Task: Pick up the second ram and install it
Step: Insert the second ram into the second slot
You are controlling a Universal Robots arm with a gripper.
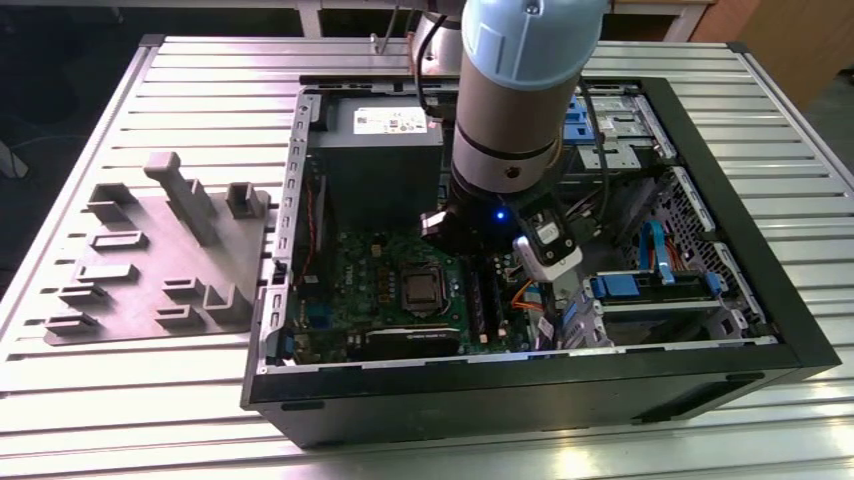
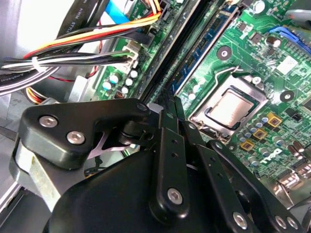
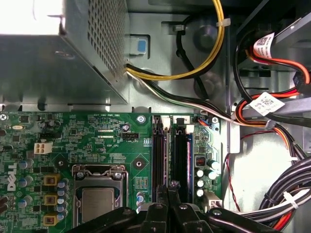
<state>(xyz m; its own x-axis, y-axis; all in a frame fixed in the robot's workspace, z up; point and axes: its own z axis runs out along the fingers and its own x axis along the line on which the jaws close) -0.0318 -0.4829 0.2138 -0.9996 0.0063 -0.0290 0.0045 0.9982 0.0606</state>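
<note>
Over the motherboard point(image 3: 97, 141), the gripper point(image 3: 170, 194) hangs with fingers together above the memory slots point(image 3: 170, 155). Whether they pinch the ram I cannot tell; its linkage hides the tips and any strip between.

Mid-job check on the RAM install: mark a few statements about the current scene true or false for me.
1. The gripper is over the motherboard, by the memory slots. True.
2. The grey fixture tray lies at the exterior view's right of the computer case. False: it lies at the left.
3. A cooler covers the processor. False: its metal lid is bare.
4. A yellow cable runs out beside the power supply box. True.
</note>
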